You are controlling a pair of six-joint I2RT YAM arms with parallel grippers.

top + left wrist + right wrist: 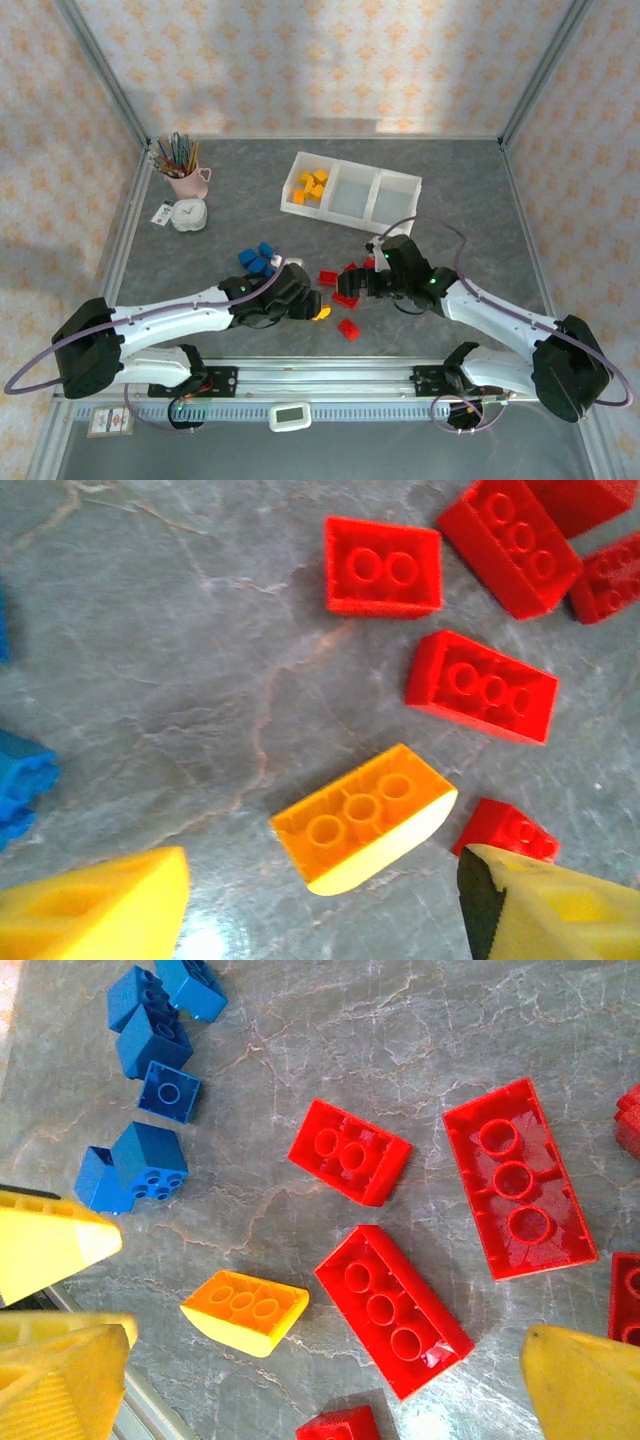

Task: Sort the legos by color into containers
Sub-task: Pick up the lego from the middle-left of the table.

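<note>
The orange brick (365,820) lies on the worktop (150,630), just in front of the left gripper (320,910) and roughly in line with the gap between its fingers. That gripper stands wide with nothing in it: each yellow finger is clear of the brick. The right gripper (322,1380) is also spread wide and empty, hanging over the red bricks (393,1308). The blue bricks (150,1040) sit in a loose cluster off to one side, well apart from the red ones.

The orange brick is a small piece of hard plastic. It should be very light, quite stiff and in no danger of breaking, but its glossy walls will be slippery. It seems to lie hollow side up, with three round sockets showing, though from this angle they could be studs. One long side is rounded and pale where it catches the light. A finger pressing on that curve would probably squeeze the brick out sideways. The safer hold is low down on two flat, parallel walls. That likely calls for a turn of the wrist, since the brick sits slantwise to the fingers.

It belongs in the containers (398,178) at the far side of the worktop. The left-hand bin already holds the yellow bricks (310,186); the other two bins look empty.
</note>
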